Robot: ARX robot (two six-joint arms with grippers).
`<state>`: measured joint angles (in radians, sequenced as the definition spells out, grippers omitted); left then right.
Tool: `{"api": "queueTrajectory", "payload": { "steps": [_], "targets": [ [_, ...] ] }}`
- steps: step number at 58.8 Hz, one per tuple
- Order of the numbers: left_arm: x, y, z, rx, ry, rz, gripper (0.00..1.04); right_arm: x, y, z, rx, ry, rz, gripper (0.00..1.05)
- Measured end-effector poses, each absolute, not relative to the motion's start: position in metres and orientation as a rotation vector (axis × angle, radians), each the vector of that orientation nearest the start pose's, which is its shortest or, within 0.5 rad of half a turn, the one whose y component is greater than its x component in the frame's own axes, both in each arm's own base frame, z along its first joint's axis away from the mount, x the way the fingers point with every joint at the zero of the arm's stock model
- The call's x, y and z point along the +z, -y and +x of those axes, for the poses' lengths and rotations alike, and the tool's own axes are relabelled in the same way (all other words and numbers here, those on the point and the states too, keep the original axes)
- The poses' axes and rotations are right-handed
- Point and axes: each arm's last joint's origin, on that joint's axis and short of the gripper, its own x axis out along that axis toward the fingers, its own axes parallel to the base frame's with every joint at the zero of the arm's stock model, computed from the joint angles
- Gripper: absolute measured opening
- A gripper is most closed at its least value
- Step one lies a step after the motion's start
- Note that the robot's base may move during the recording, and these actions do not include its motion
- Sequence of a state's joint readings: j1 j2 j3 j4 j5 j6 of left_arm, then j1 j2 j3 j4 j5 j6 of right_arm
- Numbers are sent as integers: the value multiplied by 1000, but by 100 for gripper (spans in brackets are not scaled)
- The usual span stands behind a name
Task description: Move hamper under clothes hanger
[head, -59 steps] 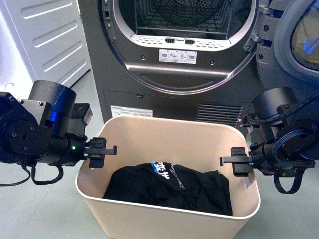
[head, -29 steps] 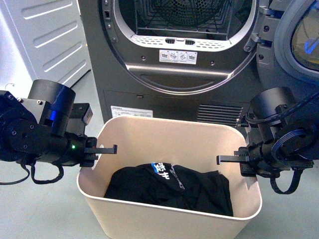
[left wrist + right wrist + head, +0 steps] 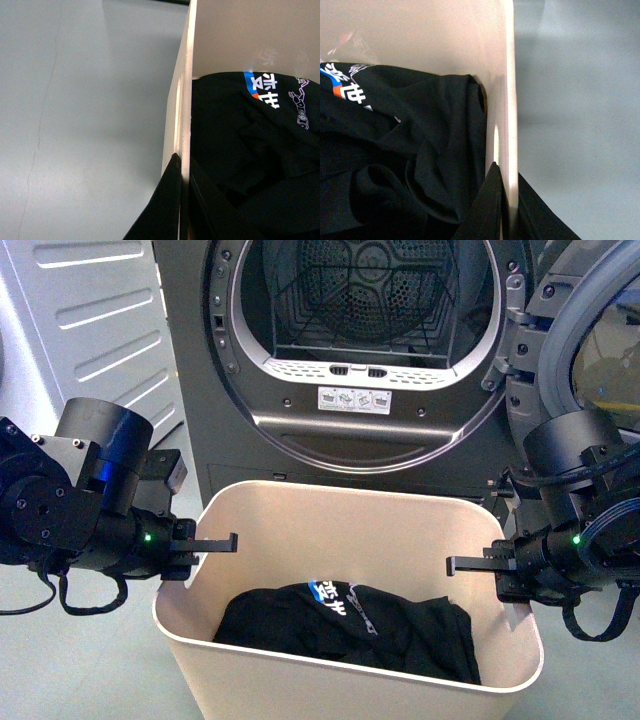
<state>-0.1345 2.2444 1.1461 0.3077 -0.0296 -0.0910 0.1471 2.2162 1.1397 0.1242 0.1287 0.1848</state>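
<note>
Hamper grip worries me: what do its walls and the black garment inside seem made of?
The hamper looks like beige moulded plastic, smooth and slightly glossy: thin even wall, rounded rim, soft reflections. The black garment looks like soft matte fabric, since it folds in loose creases; which fibre is unclear.

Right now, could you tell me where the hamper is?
In the front view the hamper sits low and centre, just before the open dryer, held at its side rims by the left gripper and right gripper.
</note>
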Motion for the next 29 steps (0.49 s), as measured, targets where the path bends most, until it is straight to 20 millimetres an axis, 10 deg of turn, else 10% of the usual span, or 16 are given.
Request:
{"api": "queueTrajectory", "payload": {
  "steps": [29],
  "targets": [
    [52,57,415,-56,-785,-14,4,48,-54,399,-67,-933,40,3]
  ]
}}
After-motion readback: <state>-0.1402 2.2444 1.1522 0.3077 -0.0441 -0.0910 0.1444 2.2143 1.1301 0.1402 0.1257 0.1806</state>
